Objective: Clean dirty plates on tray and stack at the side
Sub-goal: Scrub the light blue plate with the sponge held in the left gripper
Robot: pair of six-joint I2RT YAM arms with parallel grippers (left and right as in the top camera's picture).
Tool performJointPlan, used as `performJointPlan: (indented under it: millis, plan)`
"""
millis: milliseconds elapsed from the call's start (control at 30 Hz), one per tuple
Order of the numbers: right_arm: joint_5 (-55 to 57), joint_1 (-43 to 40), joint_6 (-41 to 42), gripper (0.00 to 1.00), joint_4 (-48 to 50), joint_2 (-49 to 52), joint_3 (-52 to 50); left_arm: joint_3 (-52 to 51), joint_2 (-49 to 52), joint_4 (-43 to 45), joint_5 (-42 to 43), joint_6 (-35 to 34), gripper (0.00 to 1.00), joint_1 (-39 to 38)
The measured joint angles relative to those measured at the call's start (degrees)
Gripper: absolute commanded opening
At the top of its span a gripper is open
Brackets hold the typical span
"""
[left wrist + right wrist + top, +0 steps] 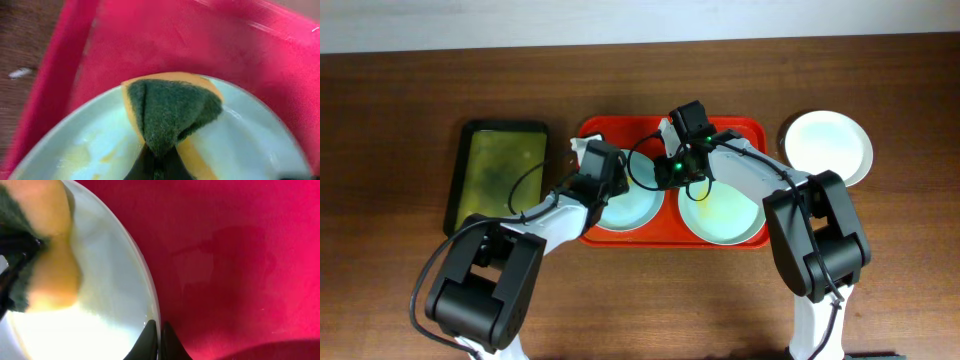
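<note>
From overhead, the tray (740, 135) lies in the middle of the table (400, 90), its long sides running left to right. Two plates sit flat inside it, side by side: the left plate (632, 212) and the right plate (725, 215). A third plate (827, 148) rests on the wood just past the tray's right end. A dark tray (500, 170) lies to the left. The left gripper (618, 190) is over the left plate. The right gripper (667, 183) is at that plate's right edge.

In the left wrist view, the left gripper (157, 166) is clenched on a sponge (170, 110), which is folded with its green side out. Its narrow end is in the fingers and its wide end fans toward the tray wall (200, 40). The sponge rests on the left plate (240, 145), which has yellowish smears.

In the right wrist view, the right gripper (157, 337) pinches the rim of the left plate (110, 280), one fingertip on each side of the edge. The plate curves away to the left, with bare tray floor (240, 255) on the right. The sponge (50, 275) shows at the upper left.
</note>
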Motion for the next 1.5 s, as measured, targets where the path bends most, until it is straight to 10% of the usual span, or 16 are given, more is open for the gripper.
performJointPlan:
  millis: [333, 800, 1267, 1500]
  plan:
    - [-0.2, 0.3, 0.0, 0.04, 0.9, 0.2, 0.0, -0.2, -8.9, -12.2, -10.4, 6.3, 0.0, 3.3]
    - [-0.2, 0.3, 0.0, 0.04, 0.9, 0.2, 0.0, -0.5, -5.6, -13.8, 9.3, 1.4, 0.0, -2.7]
    - [-0.6, 0.3, 0.0, 0.04, 1.0, 0.2, 0.0, 3.3, -6.2, -28.9, -17.7, 6.7, 0.0, -3.6]
    - [-0.6, 0.3, 0.0, 0.04, 1.1, 0.2, -0.1, 5.0, -7.4, -13.6, 2.2, 2.6, 0.0, -2.9]
